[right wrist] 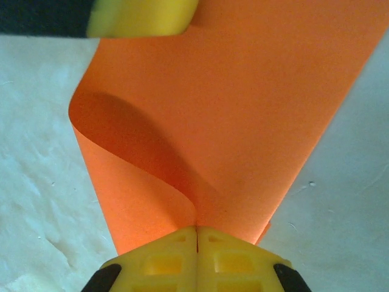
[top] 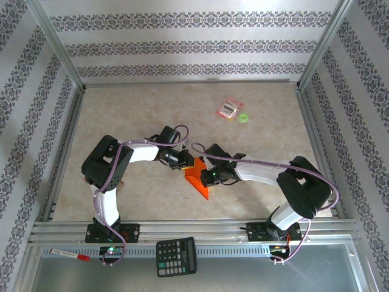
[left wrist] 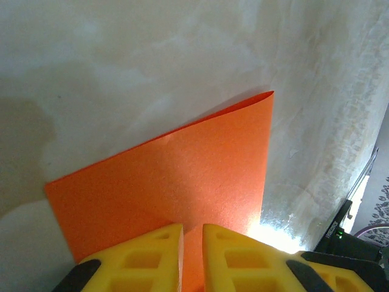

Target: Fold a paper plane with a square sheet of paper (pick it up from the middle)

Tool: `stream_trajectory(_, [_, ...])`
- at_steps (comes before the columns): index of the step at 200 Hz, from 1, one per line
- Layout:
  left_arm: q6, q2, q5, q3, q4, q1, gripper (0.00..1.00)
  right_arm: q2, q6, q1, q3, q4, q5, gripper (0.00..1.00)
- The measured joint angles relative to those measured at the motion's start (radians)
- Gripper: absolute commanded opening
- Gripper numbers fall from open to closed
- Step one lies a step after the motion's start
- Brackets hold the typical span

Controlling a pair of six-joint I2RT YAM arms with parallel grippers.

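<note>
Left wrist view has the left gripper (left wrist: pixel 192 258) with its yellow fingers (left wrist: pixel 137 261) drawn in to a narrow slot, and the near edge of the orange sheet (left wrist: pixel 182 176) runs up through that slot, but the gripper is not pinching the paper. From there the sheet slopes away over the pale table (left wrist: pixel 152 61) to a sharp far corner. In the right wrist view the right gripper (right wrist: pixel 196 240) is clenched tight on the orange sheet (right wrist: pixel 243 121), fingertips (right wrist: pixel 164 255) meeting with only paper between. The sheet bows into a loose curl on the left, and another yellow fingertip (right wrist: pixel 143 15) presses at its top edge. From the top external view both grippers, left (top: pixel 186 162) and right (top: pixel 204 165), meet at mid-table over the orange sheet (top: pixel 199 182). A pink-red packet (top: pixel 230 108) lies well apart behind, and a black calculator (top: pixel 176 256) sits at the near edge. Its key legends and the packet's print are too small to read.
</note>
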Motion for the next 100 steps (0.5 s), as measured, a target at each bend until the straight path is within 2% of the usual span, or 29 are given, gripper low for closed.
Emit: stream_trajectory(100, [0.011,0.000,0.000,0.001,-0.003,0.000,0.17,0.016,-0.014,0.000,0.012,-0.006,0.015,0.03])
